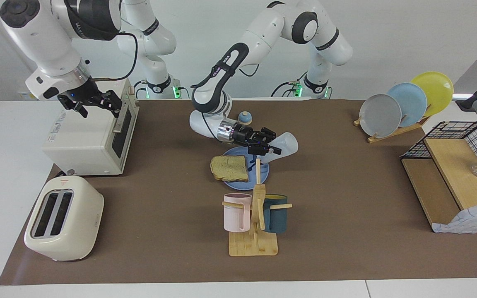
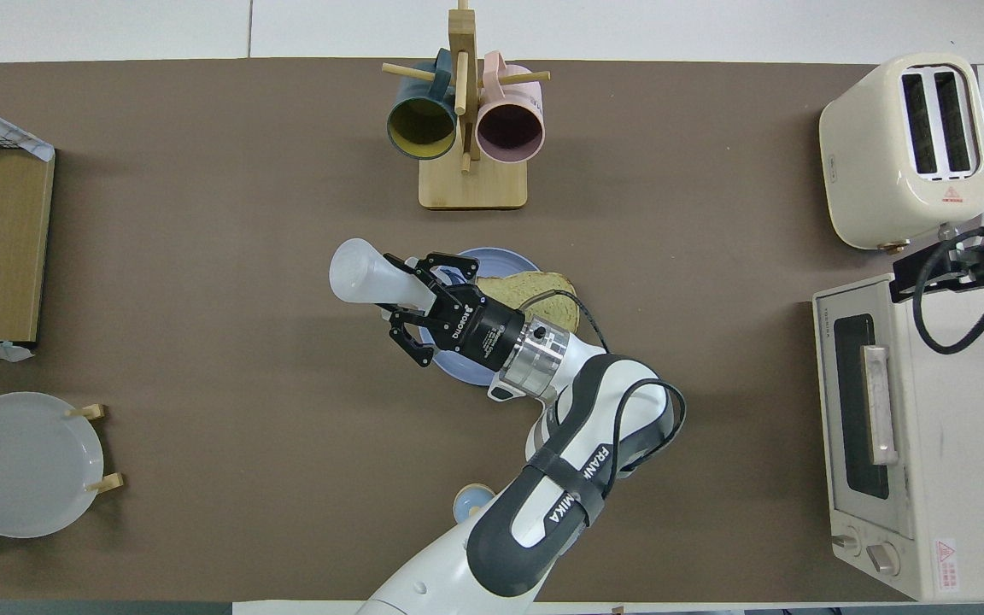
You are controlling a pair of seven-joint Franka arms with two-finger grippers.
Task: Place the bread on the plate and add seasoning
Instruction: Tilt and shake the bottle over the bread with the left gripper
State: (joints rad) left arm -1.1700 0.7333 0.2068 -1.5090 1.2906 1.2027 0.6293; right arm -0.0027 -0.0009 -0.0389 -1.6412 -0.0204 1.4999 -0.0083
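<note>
Plate: a round, flat, medium-blue plastic plate (image 1: 265,170) lies mid-table on the brown mat, the landmark for everything below.
Bread: the square slice of toast with a brown crust (image 1: 230,168) rests on the plate, overhanging its rim toward the right arm's end of the table.
Seasoning: a small translucent white plastic bottle with a dark navy cap (image 1: 284,145) is tipped onto its side in the air over the plate's rim, cap end toward the plate.
Left gripper: the left gripper (image 1: 266,145) hangs over the plate, its jaws clamped on the bottle's neck just by the cap.
Right gripper: the right gripper (image 1: 90,102) waits over the white toaster oven (image 1: 87,136), well apart from the plate, its jaws spread wide and holding nothing.
Step in hand: seasoning the bread, by all appearances; the cap seems to sit over bare plate, so the job likely calls for carrying it across over the slice and tipping it lower before shaking.
Edges: the wooden mug tree with pink and dark-blue mugs (image 1: 255,215) stands near the plate, farther from the robots, its top peg rising against the rim; a low sweep could clip it.
Open room: bare mat lies beside the plate toward the left arm's end, and a small blue-and-tan bell (image 1: 244,117) sits nearer the robots.
</note>
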